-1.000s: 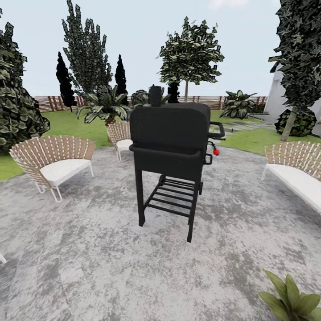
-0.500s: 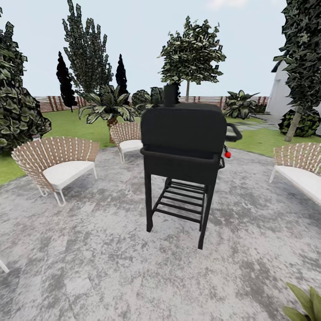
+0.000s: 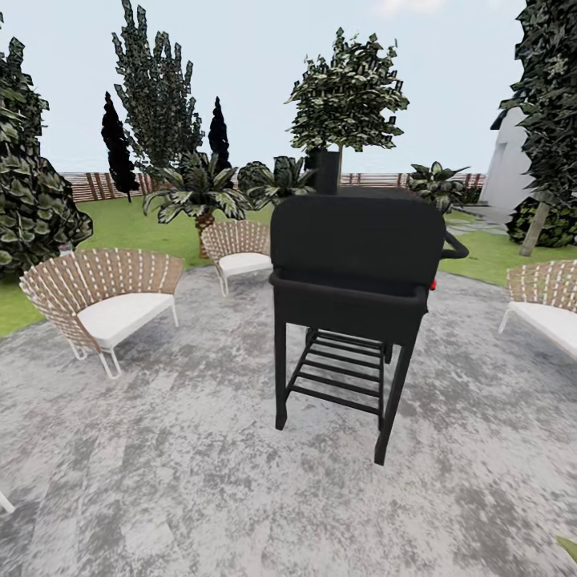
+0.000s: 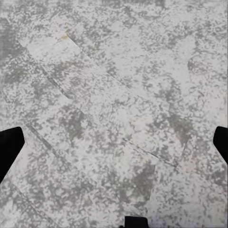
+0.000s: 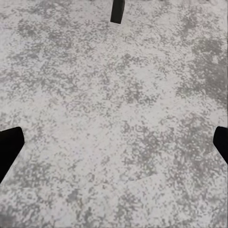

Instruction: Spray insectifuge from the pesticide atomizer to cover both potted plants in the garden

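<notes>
I am on the round grey stone patio (image 3: 160,481) of the garden, facing a black grill (image 3: 357,264). A small red bit (image 3: 433,284) peeks out at the grill's right side; I cannot tell whether it belongs to the pesticide atomizer. Of the potted plants, a single green leaf tip (image 3: 570,546) shows at the lower right corner. In the left wrist view, my left gripper (image 4: 114,145) hangs open over bare paving. My right gripper (image 5: 114,145) is also open above the stone, with nothing between its fingers.
Wicker seats stand at the left (image 3: 100,292), behind the grill (image 3: 239,250) and at the right (image 3: 545,300). Lawn (image 3: 136,220), trees and a brown slat fence (image 3: 92,184) lie beyond. A dark grill leg (image 5: 116,12) shows in the right wrist view.
The whole head view has shifted: the grill now sits further right and closer, and the leafy plant at the lower right has slid almost out of the picture. The camera moved, not the things.
</notes>
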